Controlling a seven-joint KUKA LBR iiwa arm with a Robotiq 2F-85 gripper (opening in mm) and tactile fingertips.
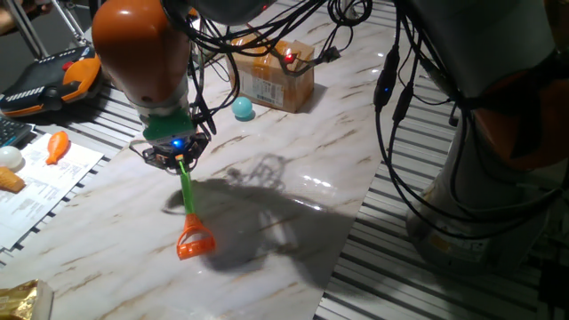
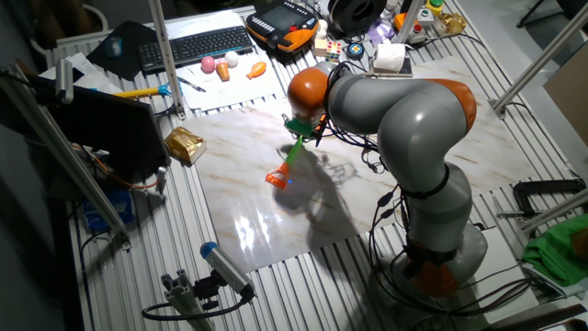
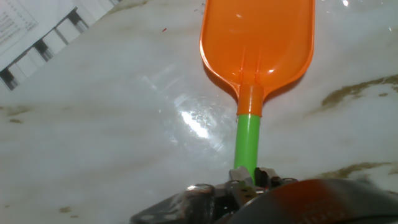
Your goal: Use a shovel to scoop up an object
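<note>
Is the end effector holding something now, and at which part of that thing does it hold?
Yes. The end effector holds the shovel by its thin green shaft, with the orange blade pointing down toward the table.

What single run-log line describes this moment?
gripper: shut on shovel | blade: empty | ball: beside box
</note>
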